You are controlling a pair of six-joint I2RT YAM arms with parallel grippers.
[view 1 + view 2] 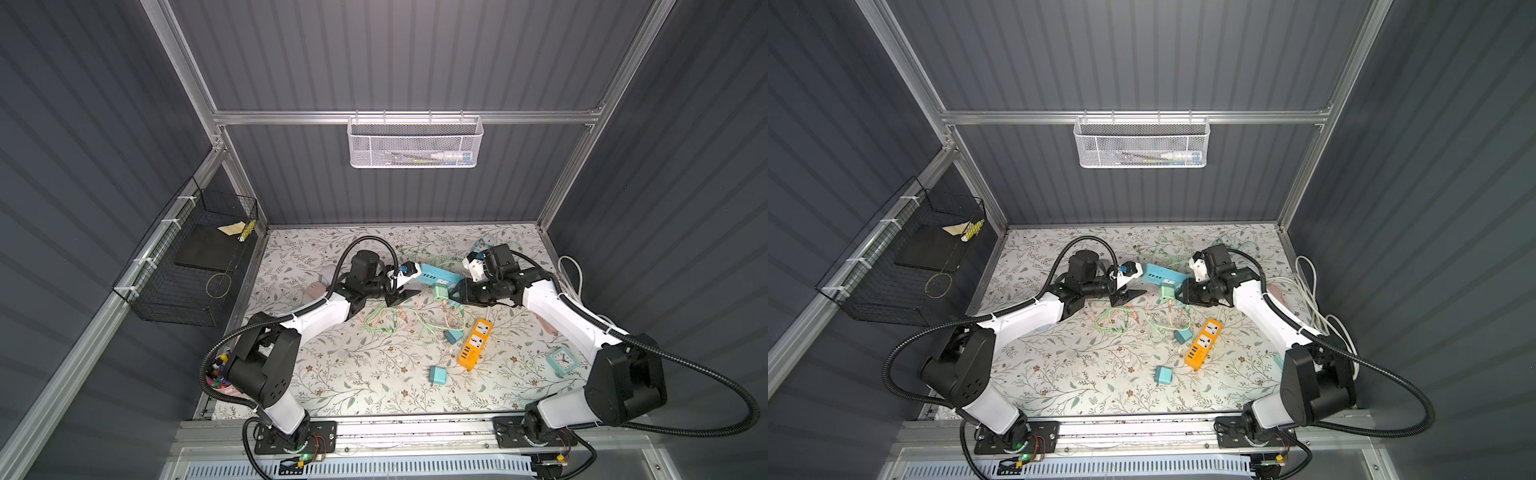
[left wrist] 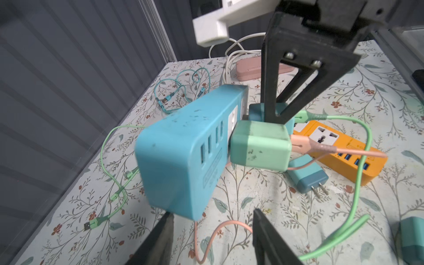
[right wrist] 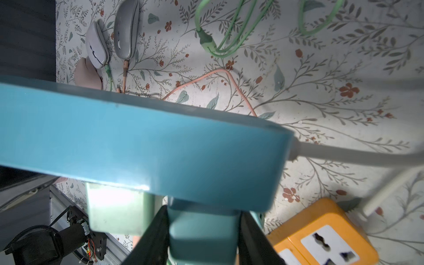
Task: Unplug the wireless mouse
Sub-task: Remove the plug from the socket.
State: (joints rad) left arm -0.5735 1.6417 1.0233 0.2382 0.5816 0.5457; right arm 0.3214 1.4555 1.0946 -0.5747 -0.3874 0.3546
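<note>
The right gripper (image 3: 203, 215) is clamped on a teal adapter (image 3: 202, 241) plugged into the tilted blue power strip (image 2: 183, 149), while the left gripper (image 2: 212, 212) stands spread at the strip's end, gripping nothing. Farther off a grey mouse (image 3: 125, 29) lies beside a second grey mouse (image 3: 97, 46), both cabled; the unplugging seems unstarted, and next needs the gripped adapter pulled straight out.
</note>
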